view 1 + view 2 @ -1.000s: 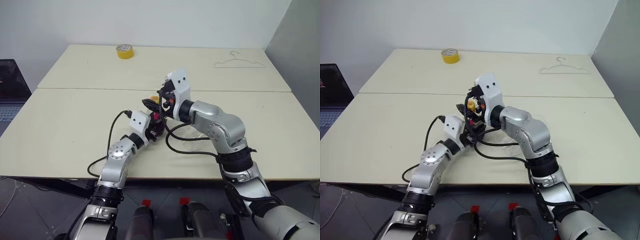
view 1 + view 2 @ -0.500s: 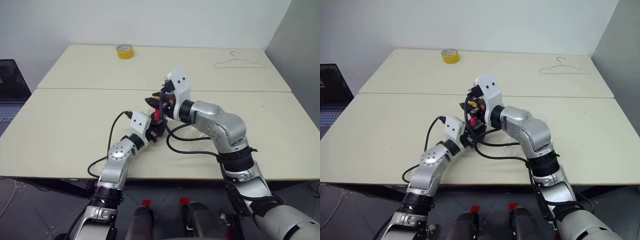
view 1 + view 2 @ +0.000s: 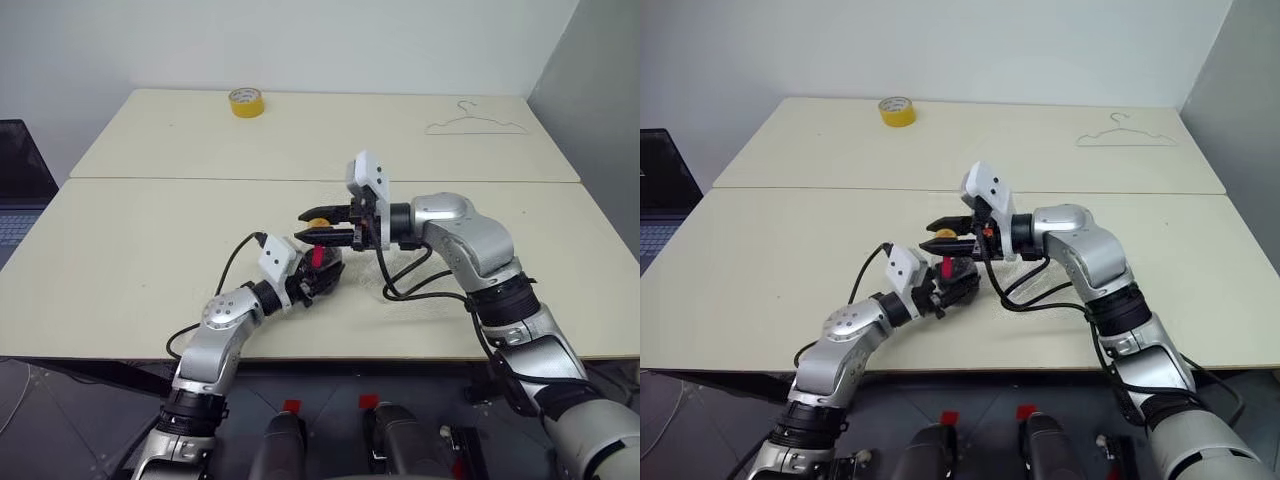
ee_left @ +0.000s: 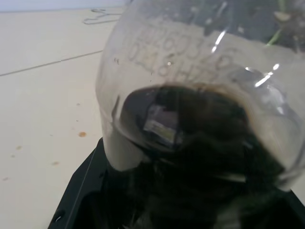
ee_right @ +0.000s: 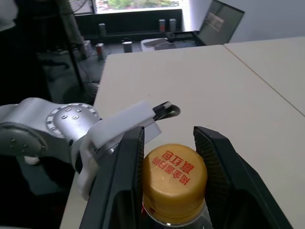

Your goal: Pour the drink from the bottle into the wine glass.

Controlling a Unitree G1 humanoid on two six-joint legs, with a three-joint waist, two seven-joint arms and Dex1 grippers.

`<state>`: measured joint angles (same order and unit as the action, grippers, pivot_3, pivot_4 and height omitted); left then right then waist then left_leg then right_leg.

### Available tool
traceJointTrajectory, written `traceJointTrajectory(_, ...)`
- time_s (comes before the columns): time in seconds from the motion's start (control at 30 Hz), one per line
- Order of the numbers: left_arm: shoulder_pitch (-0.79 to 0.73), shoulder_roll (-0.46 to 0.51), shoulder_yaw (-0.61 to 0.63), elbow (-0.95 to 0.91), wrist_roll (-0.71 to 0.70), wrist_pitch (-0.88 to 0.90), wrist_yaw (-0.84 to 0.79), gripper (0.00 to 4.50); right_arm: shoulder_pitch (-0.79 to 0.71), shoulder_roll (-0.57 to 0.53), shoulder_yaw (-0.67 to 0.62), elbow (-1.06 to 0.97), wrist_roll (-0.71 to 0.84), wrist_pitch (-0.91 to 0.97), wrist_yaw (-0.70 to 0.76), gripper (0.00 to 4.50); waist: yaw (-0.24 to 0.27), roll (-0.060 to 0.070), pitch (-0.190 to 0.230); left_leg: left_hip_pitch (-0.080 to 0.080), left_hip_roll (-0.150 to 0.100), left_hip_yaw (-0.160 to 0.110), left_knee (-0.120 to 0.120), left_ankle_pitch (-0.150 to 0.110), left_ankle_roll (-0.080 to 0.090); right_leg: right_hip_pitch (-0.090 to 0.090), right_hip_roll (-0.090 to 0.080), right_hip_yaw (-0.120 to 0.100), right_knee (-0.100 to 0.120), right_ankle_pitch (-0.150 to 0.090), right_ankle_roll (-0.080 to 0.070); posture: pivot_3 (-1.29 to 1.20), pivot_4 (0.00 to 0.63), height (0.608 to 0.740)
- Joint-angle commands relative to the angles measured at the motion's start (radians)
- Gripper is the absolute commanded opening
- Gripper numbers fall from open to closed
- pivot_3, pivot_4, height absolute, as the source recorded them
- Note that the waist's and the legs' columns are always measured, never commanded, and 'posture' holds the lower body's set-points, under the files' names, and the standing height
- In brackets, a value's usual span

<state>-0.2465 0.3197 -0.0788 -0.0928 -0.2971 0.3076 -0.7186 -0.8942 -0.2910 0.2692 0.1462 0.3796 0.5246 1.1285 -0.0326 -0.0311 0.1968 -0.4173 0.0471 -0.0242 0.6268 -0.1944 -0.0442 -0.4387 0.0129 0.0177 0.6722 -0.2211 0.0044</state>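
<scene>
Near the front middle of the pale surface the left gripper holds the bottle, its fingers clenched around the ribbed clear body. Seen from the left wrist, that body sits right against the black fingers, with the drink — dark, almost black — pooled in its lower part.

The right gripper reaches in from the right, pointing left, its two fingers straddling the yellow cap — one on each side and close against it; whether they actually grip it cannot be told. A red label strip shows just under the cap.

Well back on the surface lie a yellow tape roll and a wire hanger, far apart from each other.
</scene>
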Motion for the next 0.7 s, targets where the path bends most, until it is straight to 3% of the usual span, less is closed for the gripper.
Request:
traceJointTrajectory(0.03,0.000,0.011,0.026,-0.087,-0.065,0.036,-0.018,2.52,-0.017,-0.019,0.013,0.022,0.019,-0.075,0.141,1.32,0.000,0.000,0.000,0.000,0.000,0.000,0.000,0.000,0.000,0.000,0.000,0.000,0.000,0.000,0.000,0.00,0.150,0.740)
traceJointTrajectory(0.2,0.012,0.022,0.031,-0.125,-0.079,0.077,-0.036,2.52,-0.021,-0.026,0.008,0.056,0.016,-0.131,0.243,1.32,0.000,0.000,0.000,0.000,0.000,0.000,0.000,0.000,0.000,0.000,0.000,0.000,0.000,0.000,-0.001,0.00,0.150,0.740)
traceJointTrajectory(0.37,0.015,0.027,0.034,-0.131,-0.077,0.086,-0.034,2.52,-0.026,-0.015,-0.018,0.070,0.015,-0.124,0.224,1.32,0.000,0.000,0.000,0.000,0.000,0.000,0.000,0.000,0.000,0.000,0.000,0.000,0.000,0.000,-0.001,0.00,0.150,0.740)
traceJointTrajectory(0.67,-0.029,0.014,0.035,-0.055,-0.012,0.012,0.038,2.52,-0.001,-0.010,-0.076,-0.042,0.065,-0.001,0.121,4.49,0.001,0.000,0.000,-0.001,0.000,0.000,0.000,0.000,0.000,-0.001,0.000,0.000,0.000,0.000,-0.001,0.00,0.150,0.740)
traceJointTrajectory(0.7,-0.034,0.012,0.034,-0.045,-0.003,0.002,0.050,2.52,0.007,-0.012,-0.081,-0.065,0.072,0.011,0.108,4.49,0.002,0.000,0.000,-0.001,0.000,0.000,0.000,0.000,0.000,-0.001,0.000,0.000,0.000,0.000,0.000,0.00,0.150,0.740)
